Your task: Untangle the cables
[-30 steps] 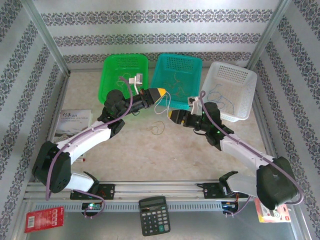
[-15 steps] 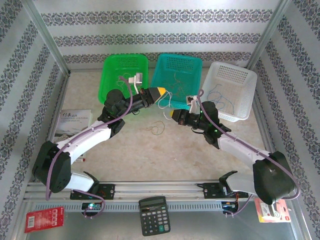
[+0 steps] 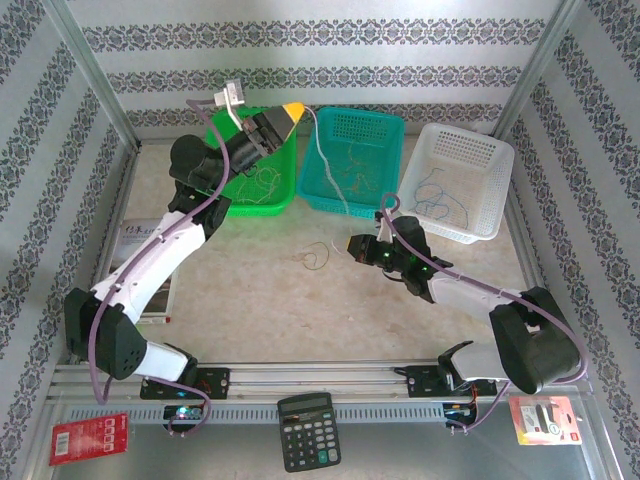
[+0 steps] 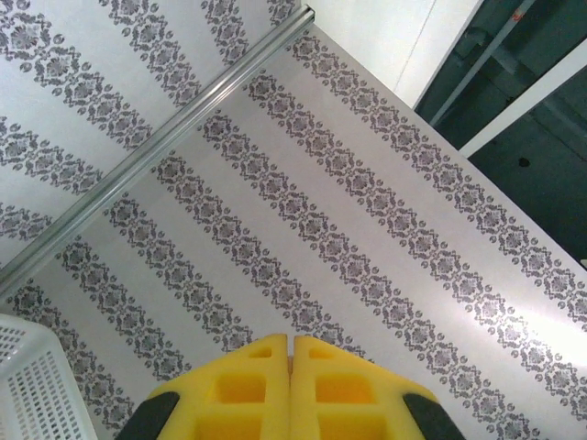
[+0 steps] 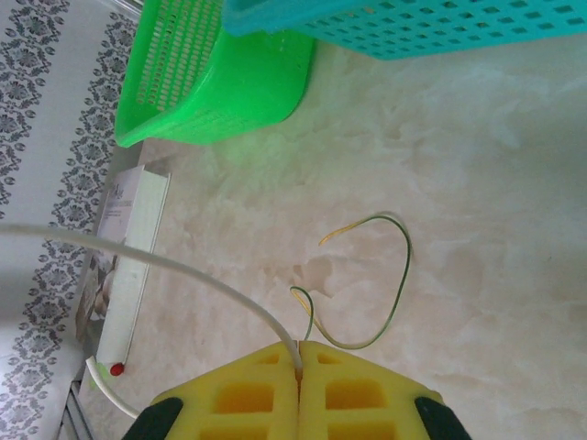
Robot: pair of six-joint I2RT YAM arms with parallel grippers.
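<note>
Overhead, the left tool (image 3: 293, 108) has swung up from low between the baskets to high above the green perforated plastic basket (image 3: 272, 190). The right tool (image 3: 355, 246) has snapped together and dropped nearer the pale marbled bench (image 3: 250, 300). A hair-thin, flexible whitish cable (image 3: 330, 175) now runs between the two tips across the teal perforated plastic basket (image 3: 385, 125). I judge it is being drawn out of the tangle. A looped yellow-green cable (image 3: 318, 256) lies loose on the bench beside the right tool.

At the left wrist, the left tool (image 4: 290, 344) has its yellow pads pressed together; the strand there is too fine to make out.

At the right wrist, the right tool (image 5: 298, 353) is clamped on the whitish cable (image 5: 183, 270), with the yellow-green cable (image 5: 394, 275) just ahead.
</note>
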